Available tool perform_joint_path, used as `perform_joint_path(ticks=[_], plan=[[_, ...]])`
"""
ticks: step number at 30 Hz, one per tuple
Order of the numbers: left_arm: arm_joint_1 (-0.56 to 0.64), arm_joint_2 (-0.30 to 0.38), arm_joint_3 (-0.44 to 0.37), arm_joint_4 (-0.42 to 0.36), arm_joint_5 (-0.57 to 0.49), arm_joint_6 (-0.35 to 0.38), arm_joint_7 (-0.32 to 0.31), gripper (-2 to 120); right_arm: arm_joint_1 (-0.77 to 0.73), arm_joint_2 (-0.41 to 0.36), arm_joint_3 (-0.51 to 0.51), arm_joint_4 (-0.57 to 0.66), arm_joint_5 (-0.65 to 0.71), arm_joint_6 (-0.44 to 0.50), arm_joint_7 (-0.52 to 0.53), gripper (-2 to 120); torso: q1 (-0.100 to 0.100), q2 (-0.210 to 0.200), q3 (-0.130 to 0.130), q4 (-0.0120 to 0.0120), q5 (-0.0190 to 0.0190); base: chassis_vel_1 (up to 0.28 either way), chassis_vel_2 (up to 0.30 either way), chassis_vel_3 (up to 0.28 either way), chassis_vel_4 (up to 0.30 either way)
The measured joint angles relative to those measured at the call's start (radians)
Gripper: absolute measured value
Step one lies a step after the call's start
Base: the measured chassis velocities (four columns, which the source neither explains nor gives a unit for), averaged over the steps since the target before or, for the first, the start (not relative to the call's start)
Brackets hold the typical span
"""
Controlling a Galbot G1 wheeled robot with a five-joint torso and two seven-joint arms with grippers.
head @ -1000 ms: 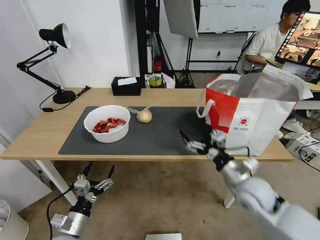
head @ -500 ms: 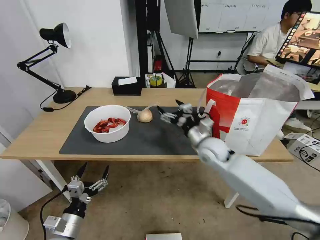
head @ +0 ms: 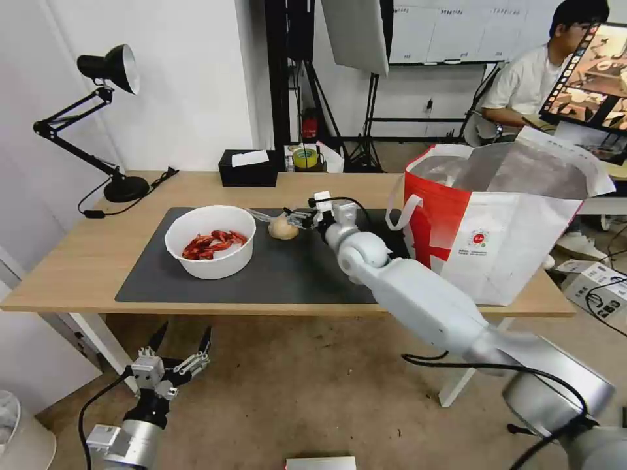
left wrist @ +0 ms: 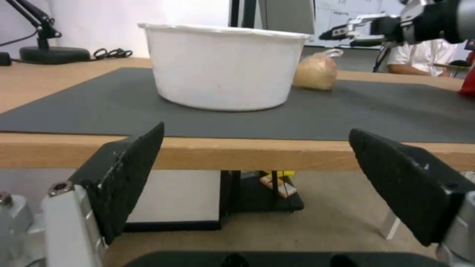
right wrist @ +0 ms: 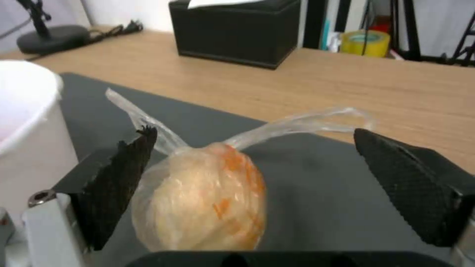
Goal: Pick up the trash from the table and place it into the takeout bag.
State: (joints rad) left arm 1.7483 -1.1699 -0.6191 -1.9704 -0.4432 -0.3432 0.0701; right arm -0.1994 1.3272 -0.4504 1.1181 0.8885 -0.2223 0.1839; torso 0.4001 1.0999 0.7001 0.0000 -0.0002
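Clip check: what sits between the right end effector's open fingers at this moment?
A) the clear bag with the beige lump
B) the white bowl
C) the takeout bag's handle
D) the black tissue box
A: the right wrist view shows the clear bag lying on the mat between the right end effector's spread fingers, not yet gripped; the bowl stands apart beside it.

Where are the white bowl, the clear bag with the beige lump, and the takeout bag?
white bowl (head: 215, 259), head view, front wall.
clear bag with beige lump (right wrist: 203, 200), right wrist view, the lump.
takeout bag (head: 516, 241), head view, white front panel.
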Motion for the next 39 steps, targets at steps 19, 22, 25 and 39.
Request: perform_joint_path(ticks=[19, 22, 25, 39], plan=[[-0.008, 0.007, -0.009, 0.014, -0.025, -0.002, 0.001, 100, 0.04, 0.11, -0.004, -0.178, -0.118, -0.124, -0.1, 100, 0.0, 0.0, 0.0, -0.0001, 0.0001, 0.0, 0.0, 0.0, 0.0], [-0.011, 0.007, -0.008, 0.015, -0.025, -0.003, 0.001, 100, 0.042, 0.117, -0.005, -0.194, -0.126, -0.124, -0.111, 100, 0.0, 0.0, 0.0, -0.0001, 0.0002, 0.0, 0.0, 0.0, 0.0], [-0.013, 0.005, -0.003, 0.015, -0.025, -0.003, 0.001, 100, 0.043, 0.125, -0.005, -0.206, -0.14, -0.123, -0.119, 100, 0.0, 0.0, 0.0, -0.0001, 0.0002, 0.0, 0.0, 0.0, 0.0], [-0.01, 0.001, -0.002, 0.008, -0.022, -0.004, 0.001, 100, 0.044, 0.124, -0.006, -0.212, -0.147, -0.118, -0.143, 73, 0.0, 0.0, 0.0, -0.0001, 0.0002, 0.0, 0.0, 0.0, 0.0]])
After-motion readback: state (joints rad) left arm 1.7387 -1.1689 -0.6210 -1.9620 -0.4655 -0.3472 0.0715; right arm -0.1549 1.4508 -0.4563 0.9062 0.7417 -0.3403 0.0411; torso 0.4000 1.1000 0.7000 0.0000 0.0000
